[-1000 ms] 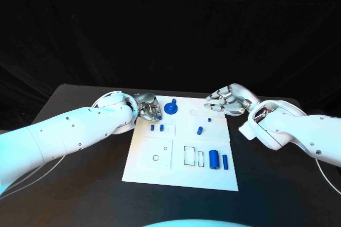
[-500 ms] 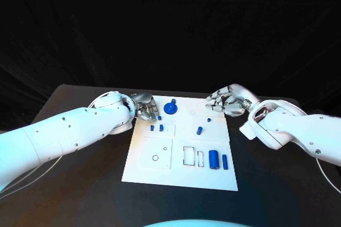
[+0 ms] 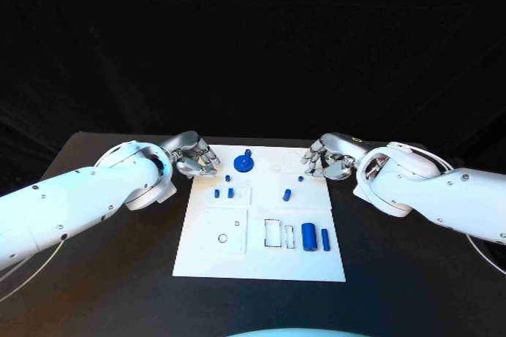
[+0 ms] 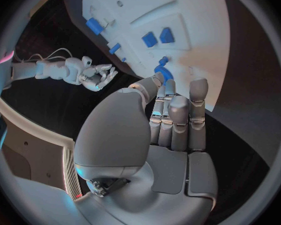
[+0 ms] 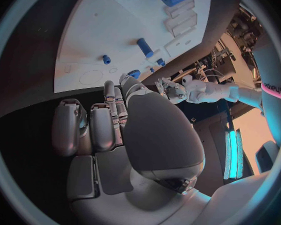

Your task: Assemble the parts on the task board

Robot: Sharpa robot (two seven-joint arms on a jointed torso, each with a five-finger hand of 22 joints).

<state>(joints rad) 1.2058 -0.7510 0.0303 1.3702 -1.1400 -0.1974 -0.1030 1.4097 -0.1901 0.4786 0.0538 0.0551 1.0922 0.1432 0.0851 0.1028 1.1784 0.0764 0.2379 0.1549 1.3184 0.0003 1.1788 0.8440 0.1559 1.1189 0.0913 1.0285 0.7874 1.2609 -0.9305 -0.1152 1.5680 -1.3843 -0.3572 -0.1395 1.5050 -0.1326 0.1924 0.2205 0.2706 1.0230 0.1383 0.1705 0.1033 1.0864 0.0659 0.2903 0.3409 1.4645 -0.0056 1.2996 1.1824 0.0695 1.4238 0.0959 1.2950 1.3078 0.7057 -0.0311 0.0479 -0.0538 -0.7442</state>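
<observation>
A: Starting near: large blue cylinder (image 3: 308,236) and thin blue pin (image 3: 325,240) lying loose on the white task board (image 3: 211,260), beside open rectangular slots (image 3: 272,232).

B: Further back: small blue pegs (image 3: 222,193), then the blue knob piece (image 3: 245,162). Looks barely begun.

A: Hands?

B: Left hand (image 3: 191,156) and right hand (image 3: 327,158) flanking the far end, fingers curled, holding nothing.
</observation>
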